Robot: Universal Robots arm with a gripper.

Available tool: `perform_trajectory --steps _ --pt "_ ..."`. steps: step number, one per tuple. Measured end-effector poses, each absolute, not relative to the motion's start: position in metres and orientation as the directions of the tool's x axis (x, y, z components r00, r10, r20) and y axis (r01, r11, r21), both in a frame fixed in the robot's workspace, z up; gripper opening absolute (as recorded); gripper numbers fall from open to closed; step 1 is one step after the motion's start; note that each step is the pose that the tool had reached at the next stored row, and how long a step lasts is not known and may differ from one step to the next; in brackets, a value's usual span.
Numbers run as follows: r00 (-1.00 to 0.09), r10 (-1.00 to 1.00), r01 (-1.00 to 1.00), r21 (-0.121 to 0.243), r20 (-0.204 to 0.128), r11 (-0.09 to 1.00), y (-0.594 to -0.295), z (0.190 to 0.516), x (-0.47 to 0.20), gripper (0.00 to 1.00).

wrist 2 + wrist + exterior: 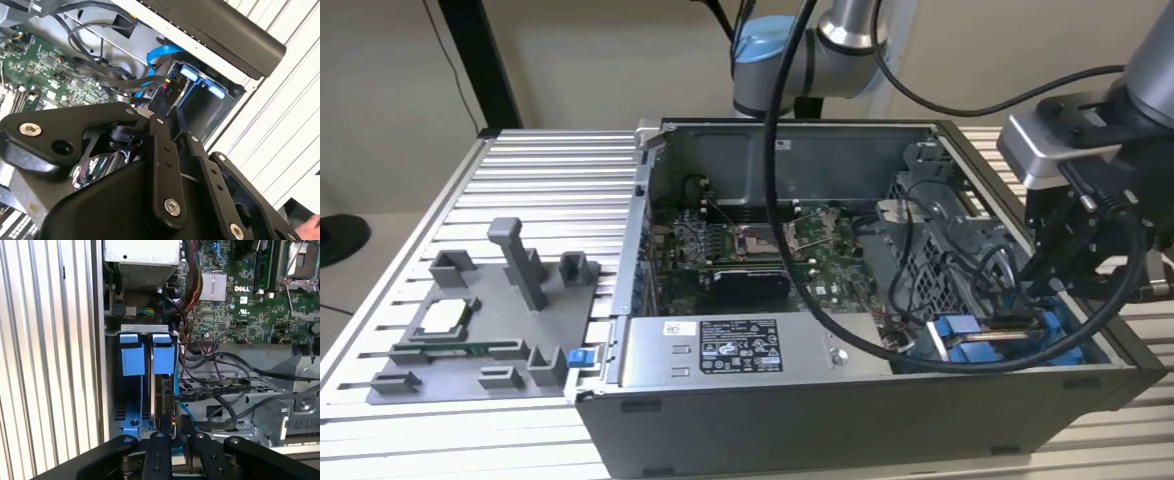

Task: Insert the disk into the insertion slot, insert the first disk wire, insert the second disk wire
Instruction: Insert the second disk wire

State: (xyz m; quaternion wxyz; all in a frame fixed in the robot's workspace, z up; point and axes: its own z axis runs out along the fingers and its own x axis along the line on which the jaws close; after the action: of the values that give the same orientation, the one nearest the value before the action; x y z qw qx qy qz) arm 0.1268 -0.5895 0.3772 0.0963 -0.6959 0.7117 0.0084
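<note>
The disk [161,400] stands on edge in the slot [131,390], its blue carrier tabs [163,354] level with the neighbouring blue tabs. The slot sits in the corner of the open case [854,410] nearest the exterior view's right. A flat black cable [210,389] runs from the cage [270,410] side to the disk's edge, and a connector seems to be seated there, though the view is too cluttered to be sure.

My jaws [175,432] are at the disk's exposed edge; whether they actually clamp it I cannot tell. In the exterior view my gripper body [1087,230] hangs over that same corner, with thick black hoses looping past it.

Beyond the cage lies the green motherboard [240,300], printed with small white lettering. The grey power supply [747,350] lies along the case's near wall and carries a black-and-white sticker [739,345] whose text is too small to read. The case rests on a ribbed metal counter [547,190], beside a grey fixture plate [467,330].
</note>
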Motion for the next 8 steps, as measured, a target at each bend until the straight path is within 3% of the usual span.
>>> perform_trajectory --steps 5,6,8 --pt "-0.013 -0.989 -0.992 -0.122 -0.149 0.031 -0.5895 0.385 0.1268 1.0" --pt "-0.013 -0.989 -0.992 -0.122 -0.149 0.031 -0.5895 0.3851 0.1268 0.0" --pt "-0.013 -0.989 -0.992 -0.122 -0.15 0.031 -0.5895 0.3852 0.1268 0.0"
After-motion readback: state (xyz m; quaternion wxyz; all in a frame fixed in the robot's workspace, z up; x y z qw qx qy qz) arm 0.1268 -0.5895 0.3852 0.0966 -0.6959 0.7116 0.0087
